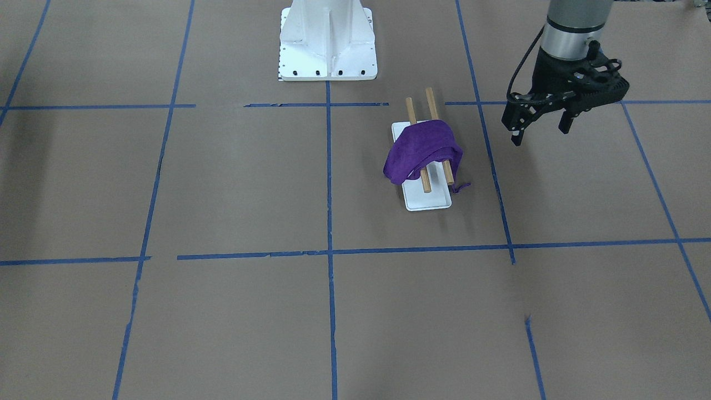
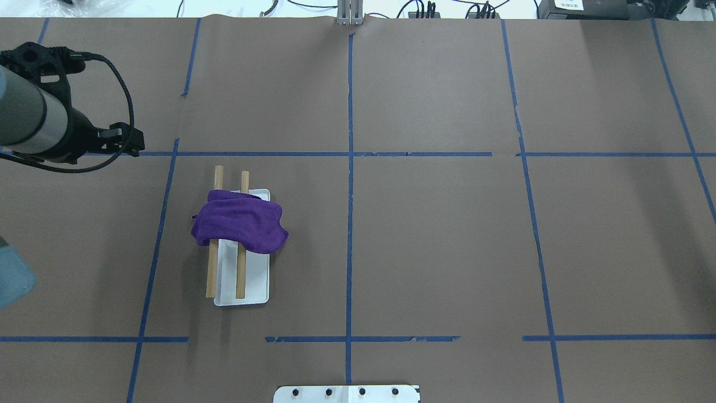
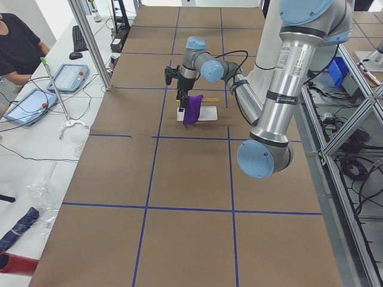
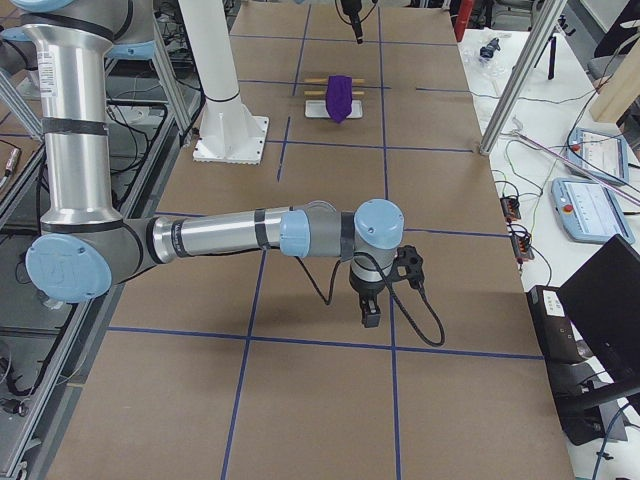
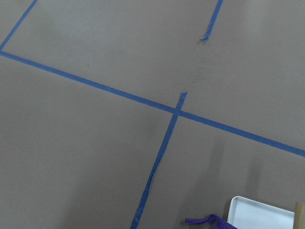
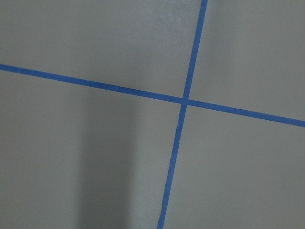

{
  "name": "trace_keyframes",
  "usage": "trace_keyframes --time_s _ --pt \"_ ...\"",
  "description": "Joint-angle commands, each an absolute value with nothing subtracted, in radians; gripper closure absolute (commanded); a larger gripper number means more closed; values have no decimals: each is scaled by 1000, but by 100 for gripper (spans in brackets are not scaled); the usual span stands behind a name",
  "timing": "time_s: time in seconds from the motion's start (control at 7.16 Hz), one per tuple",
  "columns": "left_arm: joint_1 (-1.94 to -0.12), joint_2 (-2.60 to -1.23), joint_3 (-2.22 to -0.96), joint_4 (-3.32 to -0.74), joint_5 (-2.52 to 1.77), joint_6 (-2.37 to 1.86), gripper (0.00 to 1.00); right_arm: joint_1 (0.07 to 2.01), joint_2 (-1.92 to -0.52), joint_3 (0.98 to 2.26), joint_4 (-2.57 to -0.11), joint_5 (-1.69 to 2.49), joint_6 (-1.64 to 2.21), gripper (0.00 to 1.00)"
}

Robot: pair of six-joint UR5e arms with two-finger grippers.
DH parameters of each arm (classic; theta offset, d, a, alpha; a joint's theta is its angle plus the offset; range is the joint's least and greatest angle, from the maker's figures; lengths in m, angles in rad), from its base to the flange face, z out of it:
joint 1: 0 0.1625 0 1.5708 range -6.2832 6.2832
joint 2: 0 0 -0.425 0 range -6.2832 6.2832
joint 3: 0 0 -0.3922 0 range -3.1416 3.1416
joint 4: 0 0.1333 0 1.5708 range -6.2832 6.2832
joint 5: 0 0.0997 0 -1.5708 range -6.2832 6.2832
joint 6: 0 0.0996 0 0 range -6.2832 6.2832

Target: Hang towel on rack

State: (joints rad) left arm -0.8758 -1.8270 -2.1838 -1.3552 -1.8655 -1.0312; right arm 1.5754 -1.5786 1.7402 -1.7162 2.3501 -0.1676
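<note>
The purple towel lies draped across both wooden dowels of the rack, which has a flat white base. One end of the towel hangs off the side, and a loose thread reaches the table. The towel and rack base also show in the overhead view. My left gripper is open and empty, raised above the table, beside and apart from the rack. My right gripper shows only in the exterior right view, low over the table far from the rack; I cannot tell if it is open or shut.
The large white bolted pedestal stands at the robot's side of the table. Blue tape lines divide the brown table. Operators' tablets and cables lie beyond the table's far edge.
</note>
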Motion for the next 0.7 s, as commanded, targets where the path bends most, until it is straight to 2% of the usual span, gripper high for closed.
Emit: trace_keyframes --time_s 0.0,0.56 --pt "-1042 -1812 -2146 -1355 -2010 -736 0 1575 -1591 1738 -1715 2350 -169 0" --pt "-1427 -1773 -1857 -1358 -2244 -61 0 1588 -1592 1735 -1715 2352 -166 0"
